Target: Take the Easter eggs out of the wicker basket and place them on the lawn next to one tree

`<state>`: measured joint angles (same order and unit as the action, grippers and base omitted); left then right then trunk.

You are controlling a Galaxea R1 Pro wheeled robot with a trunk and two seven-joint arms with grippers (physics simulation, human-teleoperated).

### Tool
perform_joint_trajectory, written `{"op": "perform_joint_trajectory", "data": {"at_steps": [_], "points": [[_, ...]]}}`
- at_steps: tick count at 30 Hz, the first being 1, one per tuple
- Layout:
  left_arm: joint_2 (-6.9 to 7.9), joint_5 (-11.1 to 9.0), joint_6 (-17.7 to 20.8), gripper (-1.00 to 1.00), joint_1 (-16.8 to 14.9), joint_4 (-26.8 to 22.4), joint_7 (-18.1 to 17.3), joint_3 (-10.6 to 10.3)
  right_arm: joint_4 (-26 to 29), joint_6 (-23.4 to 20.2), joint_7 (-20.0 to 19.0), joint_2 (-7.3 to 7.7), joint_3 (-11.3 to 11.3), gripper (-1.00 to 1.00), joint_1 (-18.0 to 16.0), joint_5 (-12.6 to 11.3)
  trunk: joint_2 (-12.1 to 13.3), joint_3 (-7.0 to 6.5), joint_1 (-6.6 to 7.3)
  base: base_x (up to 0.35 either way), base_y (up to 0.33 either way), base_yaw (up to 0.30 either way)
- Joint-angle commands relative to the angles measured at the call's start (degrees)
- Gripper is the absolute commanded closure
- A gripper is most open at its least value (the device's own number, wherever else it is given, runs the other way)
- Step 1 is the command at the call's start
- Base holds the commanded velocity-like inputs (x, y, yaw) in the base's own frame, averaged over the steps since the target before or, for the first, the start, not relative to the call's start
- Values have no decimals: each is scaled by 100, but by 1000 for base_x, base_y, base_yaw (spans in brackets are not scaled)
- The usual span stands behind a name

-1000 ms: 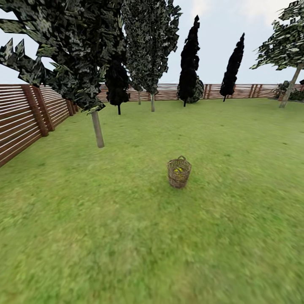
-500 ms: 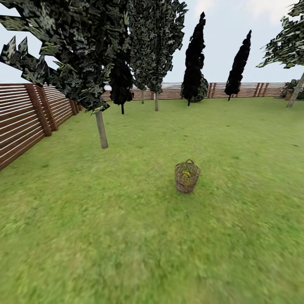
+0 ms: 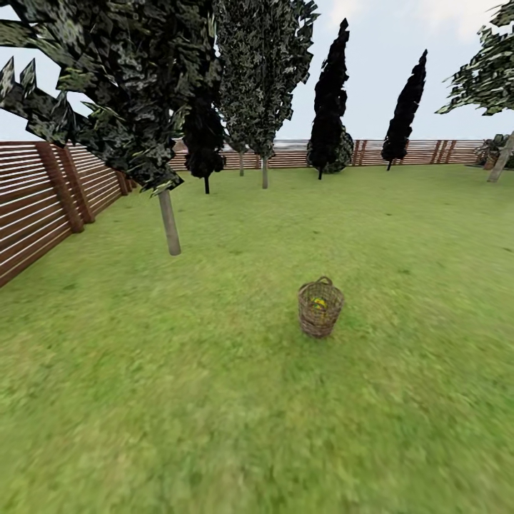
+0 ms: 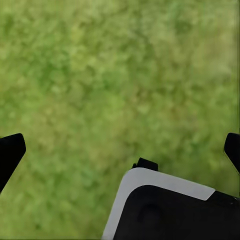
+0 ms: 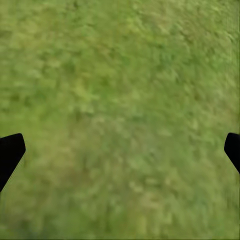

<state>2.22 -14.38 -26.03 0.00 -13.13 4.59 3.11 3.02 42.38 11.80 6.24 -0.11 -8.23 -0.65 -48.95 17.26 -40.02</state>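
Observation:
The wicker basket [image 3: 320, 308] stands upright on the lawn [image 3: 214, 400], a little right of the middle of the head view and some way ahead of me. Yellow of the Easter eggs [image 3: 319, 303] shows inside it through the rim and the open weave; I cannot tell how many. In the left wrist view my left gripper [image 4: 120, 150] hangs open over bare grass, its dark fingertips [image 4: 10, 155] far apart. My right gripper [image 5: 120, 150] is also open over grass, with nothing between its fingertips [image 5: 10, 152].
A thin-trunked dark-leaved tree [image 3: 169, 223] stands left of the basket. A brown slatted fence [image 3: 43, 193] runs along the left and the back. More dark trees [image 3: 330, 100] line the far fence. A leaning pale trunk [image 3: 501, 161] shows at the far right. A white-and-black robot part [image 4: 165, 210] sits below the left gripper.
The whole head view has shifted as I move: the basket now sits lower and further right in the picture and looks slightly nearer. The basket itself has not moved.

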Motion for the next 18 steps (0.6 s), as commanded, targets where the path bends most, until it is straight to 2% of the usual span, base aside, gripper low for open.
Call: {"op": "perform_joint_trajectory", "data": {"at_steps": [1,13,18], "points": [[-2,21,-7,-100,0,-6,7,23,-1,16,7,0,3,-100,-3,-5,-4,6,-4,332,0,0],[-2,19,-7,-100,0,-6,7,23,-1,25,12,0,3,-100,-3,-5,-4,6,-4,332,2,0],[-2,16,-7,-100,0,-6,7,23,-3,24,12,0,3,-100,-3,-5,-4,6,-4,332,79,0]]}}
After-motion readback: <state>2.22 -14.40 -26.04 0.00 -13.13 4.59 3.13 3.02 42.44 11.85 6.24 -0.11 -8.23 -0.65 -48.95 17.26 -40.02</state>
